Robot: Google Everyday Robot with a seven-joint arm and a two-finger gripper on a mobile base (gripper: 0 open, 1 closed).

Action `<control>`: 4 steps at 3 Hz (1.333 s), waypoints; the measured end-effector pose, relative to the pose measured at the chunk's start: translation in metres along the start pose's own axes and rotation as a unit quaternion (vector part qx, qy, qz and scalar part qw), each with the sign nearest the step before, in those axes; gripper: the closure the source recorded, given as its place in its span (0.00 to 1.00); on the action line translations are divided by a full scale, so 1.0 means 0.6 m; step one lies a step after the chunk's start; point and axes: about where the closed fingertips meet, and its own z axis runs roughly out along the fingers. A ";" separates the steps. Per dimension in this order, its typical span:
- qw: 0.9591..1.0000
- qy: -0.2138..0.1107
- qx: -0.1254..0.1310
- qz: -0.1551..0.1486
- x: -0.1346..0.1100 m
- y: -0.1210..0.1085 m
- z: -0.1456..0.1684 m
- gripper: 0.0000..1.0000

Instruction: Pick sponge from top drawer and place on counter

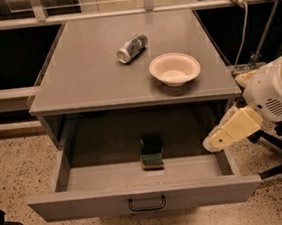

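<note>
A white robot arm (274, 90) extends in from the right. Its cream gripper (213, 142) slants down-left over the right wall of the open grey top drawer (145, 198); it is spread wide open. One green-and-yellow sponge (152, 152) lies mid-drawer. The matte grey counter (82, 75) holds one cream bowl (174, 68) and one silver can (131, 48) lying on its side.

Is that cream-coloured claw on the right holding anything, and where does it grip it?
Nothing is held. The gripper hangs over the right edge of the top drawer, apart from the sponge lying inside.
</note>
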 end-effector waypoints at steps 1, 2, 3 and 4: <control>0.998 -0.023 -0.005 0.052 0.024 0.034 0.055 0.00; 0.995 -0.053 -0.020 0.086 0.036 0.082 0.141 0.00; 0.992 -0.076 -0.051 0.084 0.022 0.120 0.222 0.00; 0.992 -0.080 -0.052 0.084 0.019 0.120 0.229 0.00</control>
